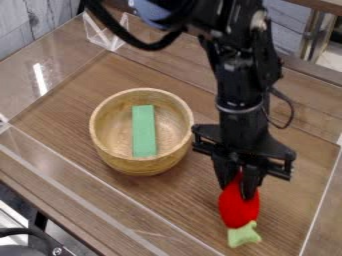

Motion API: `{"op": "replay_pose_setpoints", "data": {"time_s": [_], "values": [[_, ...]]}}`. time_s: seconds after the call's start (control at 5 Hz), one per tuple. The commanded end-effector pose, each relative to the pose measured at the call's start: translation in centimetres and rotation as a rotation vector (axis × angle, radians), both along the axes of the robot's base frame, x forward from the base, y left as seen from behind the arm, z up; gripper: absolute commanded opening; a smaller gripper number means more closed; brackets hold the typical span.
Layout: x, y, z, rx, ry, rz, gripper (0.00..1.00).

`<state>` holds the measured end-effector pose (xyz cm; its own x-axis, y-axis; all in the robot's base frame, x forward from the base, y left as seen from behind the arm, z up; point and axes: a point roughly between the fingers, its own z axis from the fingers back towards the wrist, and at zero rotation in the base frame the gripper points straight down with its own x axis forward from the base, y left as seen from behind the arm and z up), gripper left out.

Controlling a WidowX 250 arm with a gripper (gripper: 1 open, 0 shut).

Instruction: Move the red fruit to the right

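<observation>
Your gripper point(238, 180) is closed on the red strawberry-like fruit point(238, 207), at four o'clock from the wooden bowl point(102, 151). The rightward carry looks largely done; you likely have lowering and release left.

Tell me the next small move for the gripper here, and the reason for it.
Probably lower the gripper slightly, then open it to let the red fruit go: the fruit is clamped in it over bare wooden table, already well to the right of the bowl, though whether it touches the wood is hard to tell.
</observation>
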<state>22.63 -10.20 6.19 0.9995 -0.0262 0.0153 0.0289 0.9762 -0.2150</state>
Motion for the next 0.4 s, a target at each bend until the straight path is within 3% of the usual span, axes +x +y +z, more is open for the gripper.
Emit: {"op": "replay_pose_setpoints", "data": {"time_s": [0.0, 0.2], "values": [[0.66, -0.34, 0.44, -0.016, -0.050, -0.022, 0.00], [0.81, -0.30, 0.32, -0.017, -0.061, -0.034, 0.00]]}}
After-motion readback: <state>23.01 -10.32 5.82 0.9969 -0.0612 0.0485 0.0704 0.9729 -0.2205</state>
